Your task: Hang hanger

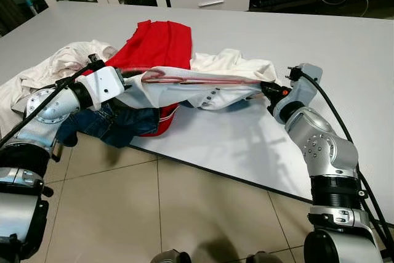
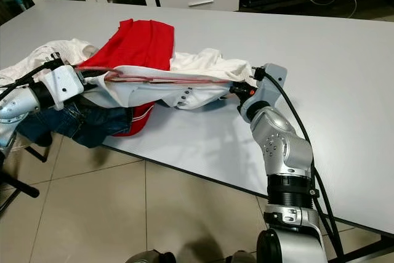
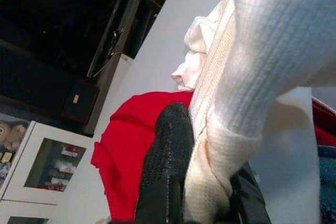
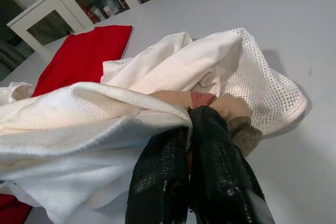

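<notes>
**Both grippers pinch the shirt over the table edge**

The thin reddish-pink trim runs along a white mesh polo shirt [image 1: 209, 90], above the white table's [image 1: 320, 47] near edge. Left gripper [image 3: 202, 182] and right gripper [image 4: 191, 129] each close tightly on the shirt's opposite ends. A red garment [image 1: 154, 44] lies behind; blue jeans [image 1: 117, 124] hang below.

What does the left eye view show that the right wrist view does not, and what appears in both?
Left eye view alone: the blue jeans hanging over the table edge, the tiled floor, and the left gripper at the shirt's other end.

Right wrist view alone: the mesh weave of the white garment close up.

Both: the red garment, the white garment, and the right gripper, jaws shut on cloth.
</notes>
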Motion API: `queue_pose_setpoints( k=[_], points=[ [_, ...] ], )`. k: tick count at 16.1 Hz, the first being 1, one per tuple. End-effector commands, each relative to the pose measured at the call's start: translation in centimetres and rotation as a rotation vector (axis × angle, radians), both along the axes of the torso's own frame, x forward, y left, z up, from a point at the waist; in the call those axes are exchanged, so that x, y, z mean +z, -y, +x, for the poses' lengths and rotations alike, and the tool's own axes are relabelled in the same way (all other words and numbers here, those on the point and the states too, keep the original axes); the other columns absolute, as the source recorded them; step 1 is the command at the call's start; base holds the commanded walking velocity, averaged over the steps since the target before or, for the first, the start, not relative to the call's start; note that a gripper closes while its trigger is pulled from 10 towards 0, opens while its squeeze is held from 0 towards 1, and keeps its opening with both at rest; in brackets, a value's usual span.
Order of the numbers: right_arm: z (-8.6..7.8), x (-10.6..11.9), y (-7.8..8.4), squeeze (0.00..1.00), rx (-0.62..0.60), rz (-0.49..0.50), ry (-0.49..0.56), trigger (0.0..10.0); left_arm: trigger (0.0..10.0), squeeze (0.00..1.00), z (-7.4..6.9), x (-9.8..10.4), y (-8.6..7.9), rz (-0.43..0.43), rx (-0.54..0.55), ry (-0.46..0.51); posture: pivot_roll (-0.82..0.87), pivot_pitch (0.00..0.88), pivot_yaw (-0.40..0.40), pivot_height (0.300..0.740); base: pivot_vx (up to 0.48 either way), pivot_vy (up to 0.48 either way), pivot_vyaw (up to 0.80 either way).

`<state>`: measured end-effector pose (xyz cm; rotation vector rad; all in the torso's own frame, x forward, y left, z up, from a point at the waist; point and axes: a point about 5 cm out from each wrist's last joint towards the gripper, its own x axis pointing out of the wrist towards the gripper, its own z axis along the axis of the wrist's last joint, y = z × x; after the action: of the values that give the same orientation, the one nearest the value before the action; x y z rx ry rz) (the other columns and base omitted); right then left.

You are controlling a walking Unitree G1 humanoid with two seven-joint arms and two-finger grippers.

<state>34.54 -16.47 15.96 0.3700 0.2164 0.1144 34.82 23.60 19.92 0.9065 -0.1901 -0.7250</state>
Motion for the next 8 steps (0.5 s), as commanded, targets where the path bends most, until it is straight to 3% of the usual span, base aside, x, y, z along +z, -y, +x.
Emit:
queue_pose_setpoints(
  k=[1,5,8],
  points=[
    [0.1,0.9,1.9,0.0,-0.078,-0.034,0.038,0.0,0.0,0.0,-0.1,1.6,-2.5,0.017,0.079,0.019,-0.13,0.027,0.152,0.74,0.0,0.0,0.0],
    [0.2,1.9,1.6,0.0,-0.058,-0.05,0.079,0.0,0.0,0.0,-0.1,1.4,-2.8,0.103,0.09,-0.005,-0.13,0.02,0.142,0.74,0.0,0.0,0.0],
    [0.4,2.8,2.0,0.0,-0.066,-0.131,0.119,0.0,0.0,0.0,-0.2,1.2,-3.5,0.193,0.111,-0.037,-0.13,0.017,0.139,0.74,0.0,0.0,0.0]
  ],
)
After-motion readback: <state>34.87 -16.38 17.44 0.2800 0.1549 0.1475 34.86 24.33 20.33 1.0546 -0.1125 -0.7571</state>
